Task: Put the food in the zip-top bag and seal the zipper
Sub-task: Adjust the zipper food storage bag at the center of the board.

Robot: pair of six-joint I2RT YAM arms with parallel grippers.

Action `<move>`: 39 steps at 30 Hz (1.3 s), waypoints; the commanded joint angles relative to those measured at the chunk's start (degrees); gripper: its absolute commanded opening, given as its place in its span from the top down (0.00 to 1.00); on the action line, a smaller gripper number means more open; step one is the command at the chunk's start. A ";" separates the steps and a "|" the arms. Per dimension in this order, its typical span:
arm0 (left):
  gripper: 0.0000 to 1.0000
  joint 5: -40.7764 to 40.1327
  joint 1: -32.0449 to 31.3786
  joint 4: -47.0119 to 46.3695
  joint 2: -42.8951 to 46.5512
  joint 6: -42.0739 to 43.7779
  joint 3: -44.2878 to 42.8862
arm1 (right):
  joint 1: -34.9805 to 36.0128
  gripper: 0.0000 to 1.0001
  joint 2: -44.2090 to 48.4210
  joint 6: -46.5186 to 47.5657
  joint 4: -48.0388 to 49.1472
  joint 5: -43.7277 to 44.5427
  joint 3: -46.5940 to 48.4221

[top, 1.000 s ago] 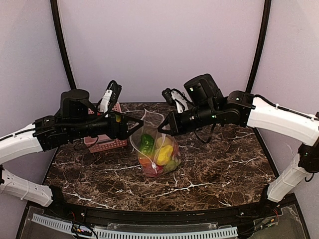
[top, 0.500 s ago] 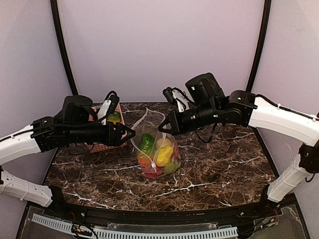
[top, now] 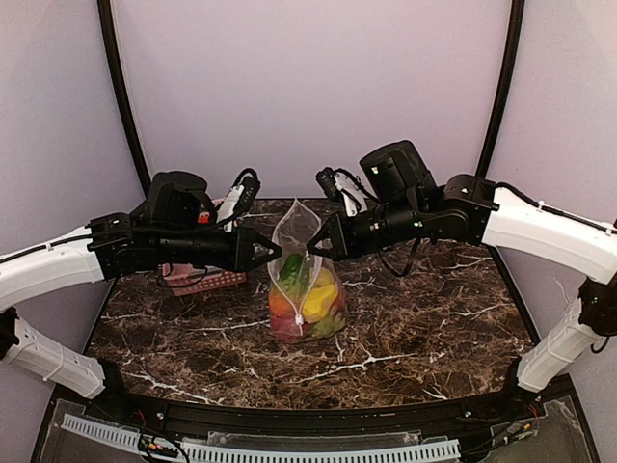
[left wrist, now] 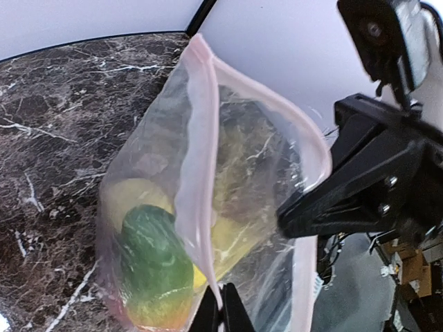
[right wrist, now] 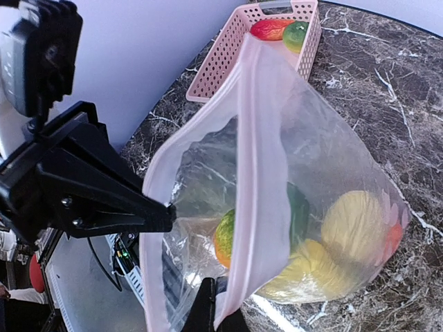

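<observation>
The left gripper is pressed together on the near rim of a clear, crinkly zip-top bag. Its dark fingertips nip the plastic right where the narrow pale pink zipper strip runs down into them. The right gripper is likewise closed tight, pinching the opposite end of the same rim. Between the two, the bag stands upright at the middle of the dark brown marble table. I cannot tell whether its bottom rests on the slab or hangs just above it. Its mouth gapes, the two pink edges bowed apart.

Inside sit the small glossy toy foods: a green pepper, yellow pieces, and something orange and red low down. Under the left arm stands a pink slotted plastic basket. In its far end lie a red piece and a green piece, well apart from the bag.

By my reading the loading is mostly done and the bag is held up by its corners ahead of the seal. Yet two pieces lie outside it, and both grippers are busy. The next move calls either for one gripper to let go and fetch them, or for the two to draw apart so the pink edges meet flat.

The slider tab shows small and white on the zipper strip from above. The wrist views cut off the bag's base, and from above the left arm hides most of the basket
</observation>
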State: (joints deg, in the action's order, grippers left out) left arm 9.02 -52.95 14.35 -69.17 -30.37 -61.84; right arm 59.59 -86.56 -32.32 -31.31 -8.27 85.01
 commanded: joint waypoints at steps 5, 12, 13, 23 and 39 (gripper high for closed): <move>0.99 8.75 -0.20 -5.82 -1.25 -1.48 -8.79 | -0.17 1.00 3.93 -1.13 -0.41 4.76 0.85; 0.99 2.73 0.41 -2.97 0.69 -0.92 -5.23 | -0.67 1.00 5.87 -1.26 0.31 3.76 -1.86; 0.99 2.09 0.97 -2.95 1.47 -1.25 -3.64 | -0.72 1.00 5.96 -1.45 0.67 3.53 -2.66; 0.96 4.22 6.06 -3.07 3.42 -4.00 2.79 | -1.22 1.00 3.81 -2.70 3.97 -0.48 -5.78; 0.16 4.64 12.77 8.55 5.59 3.78 -3.36 | -1.23 1.00 5.82 -3.18 5.18 0.72 -6.70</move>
State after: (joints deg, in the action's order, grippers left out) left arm 14.06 -42.81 15.99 -65.63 -30.61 -60.88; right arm 58.59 -82.48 -35.09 -27.81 -7.92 78.91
